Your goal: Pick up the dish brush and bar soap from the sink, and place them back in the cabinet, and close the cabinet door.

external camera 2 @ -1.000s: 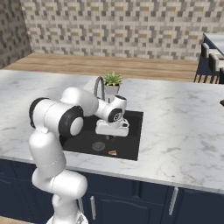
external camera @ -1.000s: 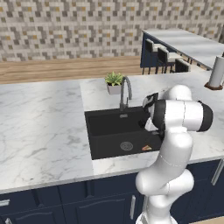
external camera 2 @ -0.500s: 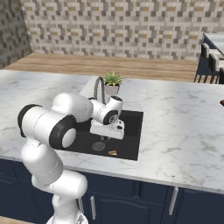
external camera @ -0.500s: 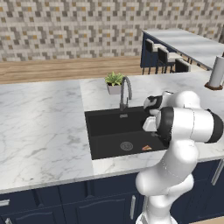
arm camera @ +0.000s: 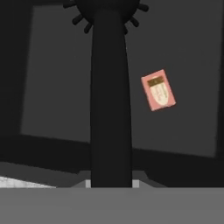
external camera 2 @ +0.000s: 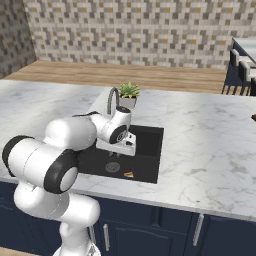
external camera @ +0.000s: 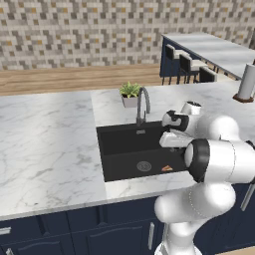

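Note:
In the hand view the black dish brush (arm camera: 109,87) runs straight up from my gripper (arm camera: 111,183), with its spiky head at the top edge. The gripper is shut on the brush handle. Down on the dark sink (arm camera: 52,78) floor, to the right of the handle, lies the small pinkish-orange bar soap (arm camera: 159,89). From the base views my gripper (external camera: 172,138) (external camera 2: 126,146) hangs over the right part of the sink (external camera: 119,144) (external camera 2: 150,140). The bar soap (external camera: 167,168) (external camera 2: 128,174) rests near the basin's front edge. The cabinet and its door are in view.
A grey gooseneck faucet (external camera: 142,102) (external camera 2: 113,100) stands behind the basin beside a small potted plant (external camera: 130,93) (external camera 2: 128,93). A round grey drain (external camera: 144,166) (external camera 2: 112,167) sits left of the soap. White marble counter (external camera: 45,144) surrounds the sink. My big elbow hides the basin's right edge.
The arm's elbow has swung nearer the cameras and now looms larger. The hand stays over the sink with the brush in it, and the soap has not moved.

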Tool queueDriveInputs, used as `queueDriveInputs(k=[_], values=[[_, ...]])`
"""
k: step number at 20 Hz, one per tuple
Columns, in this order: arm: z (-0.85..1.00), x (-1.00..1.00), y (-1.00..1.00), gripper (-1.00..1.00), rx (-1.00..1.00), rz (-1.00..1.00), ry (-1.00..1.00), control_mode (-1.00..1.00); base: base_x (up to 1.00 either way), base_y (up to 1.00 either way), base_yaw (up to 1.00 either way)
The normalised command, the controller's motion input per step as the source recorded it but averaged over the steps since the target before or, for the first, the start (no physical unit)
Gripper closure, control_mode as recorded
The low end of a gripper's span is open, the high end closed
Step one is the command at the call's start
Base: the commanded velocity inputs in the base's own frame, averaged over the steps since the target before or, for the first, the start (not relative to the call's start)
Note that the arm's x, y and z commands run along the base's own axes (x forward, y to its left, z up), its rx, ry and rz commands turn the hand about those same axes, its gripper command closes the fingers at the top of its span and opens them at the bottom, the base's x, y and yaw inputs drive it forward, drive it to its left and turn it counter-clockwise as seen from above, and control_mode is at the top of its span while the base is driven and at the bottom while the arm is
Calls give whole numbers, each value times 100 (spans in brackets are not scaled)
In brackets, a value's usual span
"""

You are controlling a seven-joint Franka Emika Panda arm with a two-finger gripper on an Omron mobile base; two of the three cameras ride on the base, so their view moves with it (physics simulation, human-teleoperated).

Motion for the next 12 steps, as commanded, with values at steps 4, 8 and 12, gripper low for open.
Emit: queueDriveInputs(k=[4,8,12], values=[[18,-15,11,100,-10,-3,-25,-100,0,0,0],[29,-15,12,100,-7,-2,-20,-100,0,0,0],[46,-17,18,100,-3,-6,-13,-100,0,0,0]])
